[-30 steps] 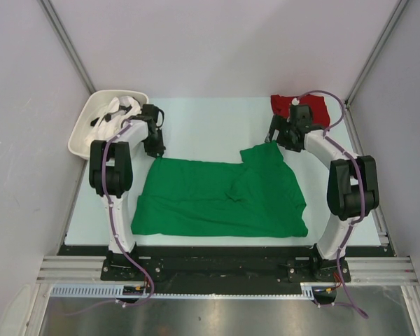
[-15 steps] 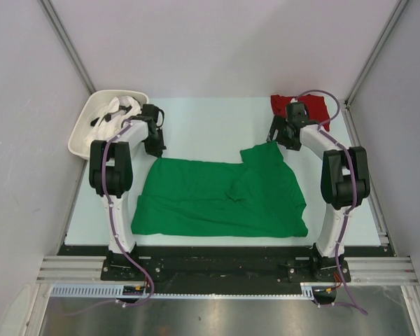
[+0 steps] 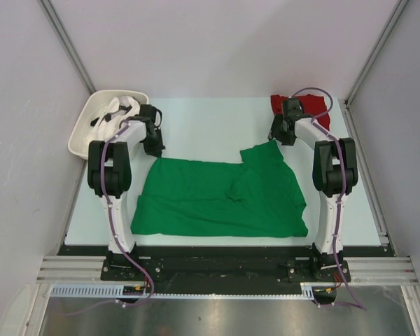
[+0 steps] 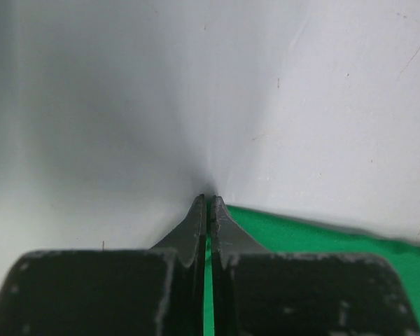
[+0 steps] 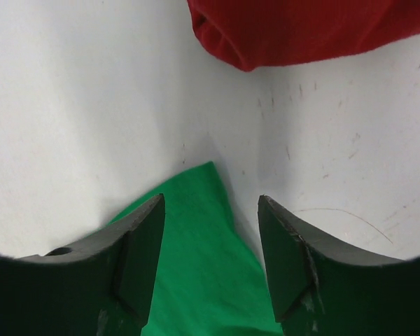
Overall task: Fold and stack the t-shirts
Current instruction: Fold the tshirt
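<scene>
The right arm partly hides our dark red t-shirt (image 3: pixel 316 108) at far right. The green t-shirt (image 3: pixel 220 196) lies mid-table, long axis left-right. Left gripper (image 4: pixel 208 204) pinched closed at its far-left corner; right gripper (image 5: pixel 210 210) parted over its far-right corner.

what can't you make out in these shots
- Left gripper, left wrist view: fingers pressed together at the green shirt edge; whether cloth is pinched is hidden by them.
- Red shirt, top view: partly covered by the right arm; cut off by the top edge in the right wrist view.
- Bin contents, top view: too small.
</scene>
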Controlling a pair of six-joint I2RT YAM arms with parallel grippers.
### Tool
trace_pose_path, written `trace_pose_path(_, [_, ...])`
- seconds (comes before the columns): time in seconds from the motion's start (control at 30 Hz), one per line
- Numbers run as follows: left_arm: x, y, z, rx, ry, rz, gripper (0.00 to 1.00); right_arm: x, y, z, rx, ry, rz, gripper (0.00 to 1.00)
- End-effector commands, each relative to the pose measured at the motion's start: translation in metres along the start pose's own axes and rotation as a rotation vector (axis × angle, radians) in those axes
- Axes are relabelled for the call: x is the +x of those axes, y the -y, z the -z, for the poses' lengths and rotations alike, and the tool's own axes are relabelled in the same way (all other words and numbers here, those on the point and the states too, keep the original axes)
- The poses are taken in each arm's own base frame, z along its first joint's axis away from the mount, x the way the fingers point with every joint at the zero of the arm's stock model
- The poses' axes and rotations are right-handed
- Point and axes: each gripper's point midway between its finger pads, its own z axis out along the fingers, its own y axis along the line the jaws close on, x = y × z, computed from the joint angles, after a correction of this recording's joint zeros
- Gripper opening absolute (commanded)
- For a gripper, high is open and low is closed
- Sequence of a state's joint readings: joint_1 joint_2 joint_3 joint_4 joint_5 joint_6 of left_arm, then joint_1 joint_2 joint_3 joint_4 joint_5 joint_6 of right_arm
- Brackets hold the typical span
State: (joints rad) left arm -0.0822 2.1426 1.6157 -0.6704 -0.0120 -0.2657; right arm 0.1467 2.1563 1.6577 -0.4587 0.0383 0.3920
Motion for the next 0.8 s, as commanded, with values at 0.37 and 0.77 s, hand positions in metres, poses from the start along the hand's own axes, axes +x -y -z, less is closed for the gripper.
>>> trace_pose_path(0.37, [0.016, -0.004, -0.007, 0.026, -0.044, 0.024, 0.00, 0.022, -0.005, -0.021, 0.009, -0.069, 0.023, 0.23])
trace_pose_path(0.77, [0.006, -0.002, 0.021, 0.048, 0.049, 0.057, 0.00, -0.002, -0.003, 0.015, 0.023, 0.034, 0.025, 0.00])
